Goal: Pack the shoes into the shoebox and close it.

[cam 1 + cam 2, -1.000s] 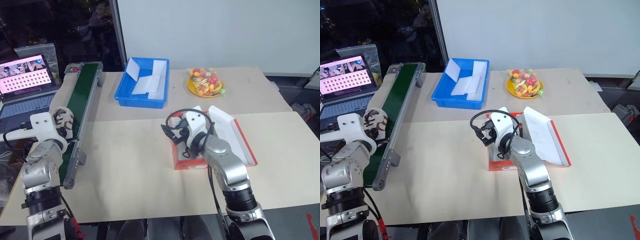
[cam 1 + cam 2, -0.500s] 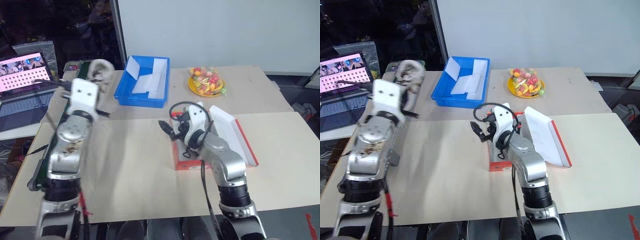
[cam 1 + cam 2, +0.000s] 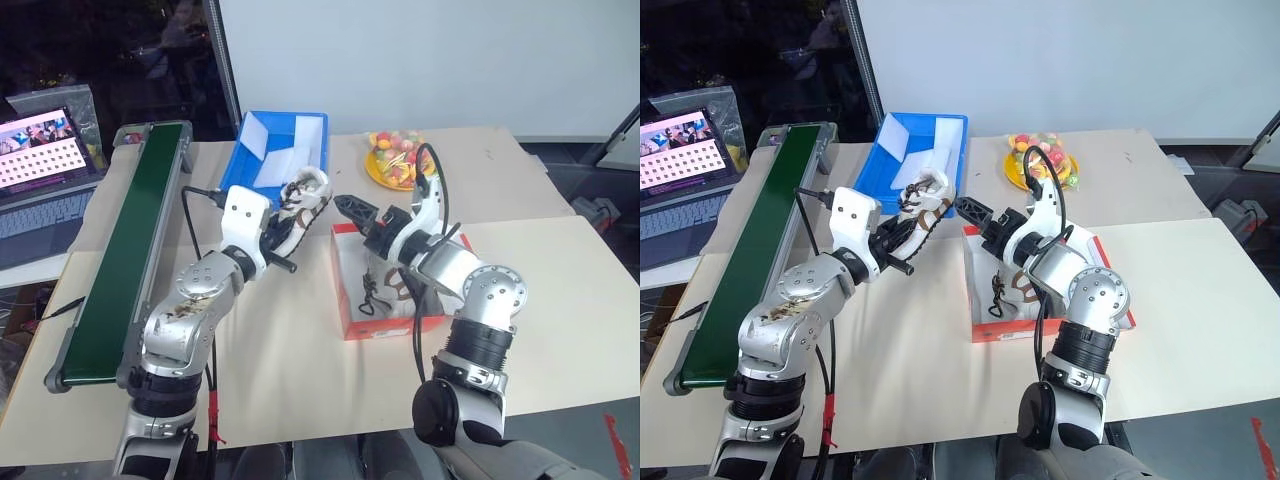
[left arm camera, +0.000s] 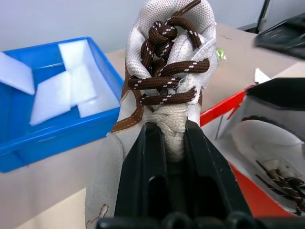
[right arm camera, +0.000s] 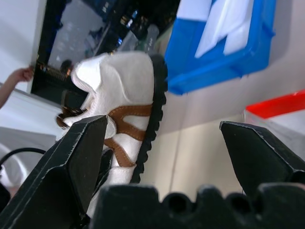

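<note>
Shoebox (image 3: 350, 318) serves as the landmark: red-orange, open, sitting on the table (image 3: 560, 330) with one shoe already lying inside it (image 3: 385, 290), its dark laces showing against the white lining. The second shoe (image 3: 300, 205) is in the air just off the box's left rear corner, between the box and the blue tray (image 3: 255, 190). The left gripper (image 4: 167, 143) has its black fingers pressed together on the shoe's tongue below the laces, as the left wrist view shows.

The right gripper (image 3: 358, 213) hangs over the box's rear left edge with its fingers spread wide, gripping nothing. In the right wrist view the carried shoe's sole and side sit in the gap between those spread fingers, so the shoe lies straight ahead of that gripper and close to it. The shoe's long axis runs from the left gripper up and away toward the tray, tilted rather than in line with the box's length.

My reading is that the coming move depends on this: the shoe must travel rightward from the box's left rear corner and turn to lie alongside the one inside. The left arm carries it; the right is nearest to receive or steady it.

Count: two shoes, one shoebox, one blue tray, two grippers.
</note>
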Robot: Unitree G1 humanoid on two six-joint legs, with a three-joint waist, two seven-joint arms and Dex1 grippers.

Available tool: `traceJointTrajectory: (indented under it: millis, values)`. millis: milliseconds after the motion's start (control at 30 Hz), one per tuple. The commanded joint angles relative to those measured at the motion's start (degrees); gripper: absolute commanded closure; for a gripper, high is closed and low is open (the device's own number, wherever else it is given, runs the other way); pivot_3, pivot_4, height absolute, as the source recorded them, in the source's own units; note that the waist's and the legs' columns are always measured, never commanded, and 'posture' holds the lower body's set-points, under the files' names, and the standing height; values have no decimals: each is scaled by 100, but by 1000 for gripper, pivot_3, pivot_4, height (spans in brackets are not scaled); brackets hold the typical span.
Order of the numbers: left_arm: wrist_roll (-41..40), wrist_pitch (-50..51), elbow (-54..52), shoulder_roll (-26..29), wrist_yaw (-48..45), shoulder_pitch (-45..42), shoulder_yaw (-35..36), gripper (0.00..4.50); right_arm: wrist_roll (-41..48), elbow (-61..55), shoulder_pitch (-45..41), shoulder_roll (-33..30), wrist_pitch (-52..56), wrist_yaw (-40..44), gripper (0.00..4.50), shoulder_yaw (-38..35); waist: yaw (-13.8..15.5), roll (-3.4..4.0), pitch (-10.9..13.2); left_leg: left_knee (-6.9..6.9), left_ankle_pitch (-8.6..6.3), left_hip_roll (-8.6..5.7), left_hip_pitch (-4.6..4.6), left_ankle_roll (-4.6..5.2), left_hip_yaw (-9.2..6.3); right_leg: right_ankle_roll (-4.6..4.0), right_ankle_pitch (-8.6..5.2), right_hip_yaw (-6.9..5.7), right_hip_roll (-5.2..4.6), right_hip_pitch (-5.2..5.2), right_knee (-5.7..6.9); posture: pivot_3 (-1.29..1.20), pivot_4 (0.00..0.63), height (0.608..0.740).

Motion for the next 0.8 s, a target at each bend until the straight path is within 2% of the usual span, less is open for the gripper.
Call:
traceJointTrajectory:
  millis: [33, 233, 533, 800]
  values:
    - [-240, -43, -216, -160, -286, -183, -263, 4498, 324, 50, -261, 183, -140, -181, 0, 54, 2, 0, 0, 0, 0, 0, 0, 0, 0, 0, 0, 0, 0, 0, -1, 0, 150, 740]
    - [-555, 203, -318, -456, -627, -205, -753, 4498, 565, 292, -440, 288, -332, -331, 0, 69, -15, 0, 0, 0, 0, 2, 0, 2, 3, 0, 0, 1, 1, -1, -2, 0, 150, 740]
    - [-474, 193, 45, -657, -708, -392, -765, 4498, 1419, 437, -621, 431, -658, -717, 0, -108, -9, 0, 0, 0, -1, 2, -1, 2, 3, 0, 0, 1, 1, 0, -4, 0, 150, 740]
    - [-420, 67, 239, -628, -752, -503, -719, 4498, 1920, 379, -626, 354, -874, -936, 0, 77, -9, 0, 0, 0, -1, 2, -1, 3, 3, 0, 0, 1, 2, 1, -6, 0, 150, 740]
